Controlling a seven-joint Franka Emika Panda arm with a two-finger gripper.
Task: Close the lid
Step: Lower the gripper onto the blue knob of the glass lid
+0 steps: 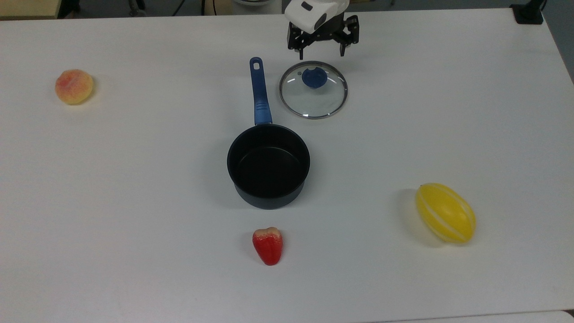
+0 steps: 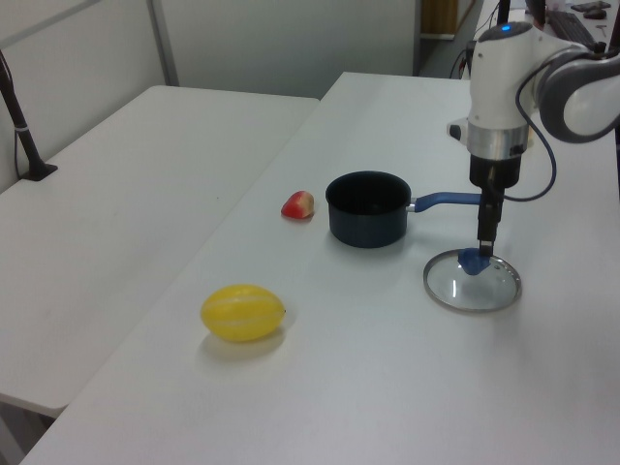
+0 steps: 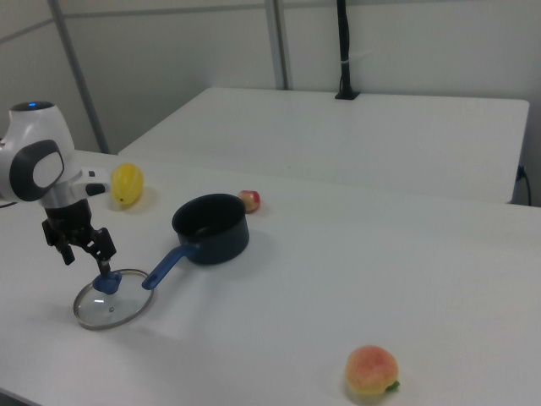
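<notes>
Lid: lies flat on the counter, knob up, just beside the saucepan handle and apart from the saucepan, which stands uncovered. Task not yet accomplished.

Pincer: released, the 2 fingers spread wide and empty. In the left view it hangs directly over the lid with its tip at the blue knob; whether it touches the knob cannot be told. In the top view it sits at the lid's far edge.

Handling assessment, by judgement: glass disc with a thin steel rim, so rigid, moderately heavy for its size, and breakable if dropped or struck against the saucepan. The glass face is smooth and lies flush to the counter, leaving no edge to get under. The blue knob is the 1 practical hold: raised, central, narrow enough to fit between the spread fingers. A central grip should keep the lid level; an off-centre one may let it tilt or swing.

Other items lying well away from the lid: peach, red fruit, yellow melon.
</notes>
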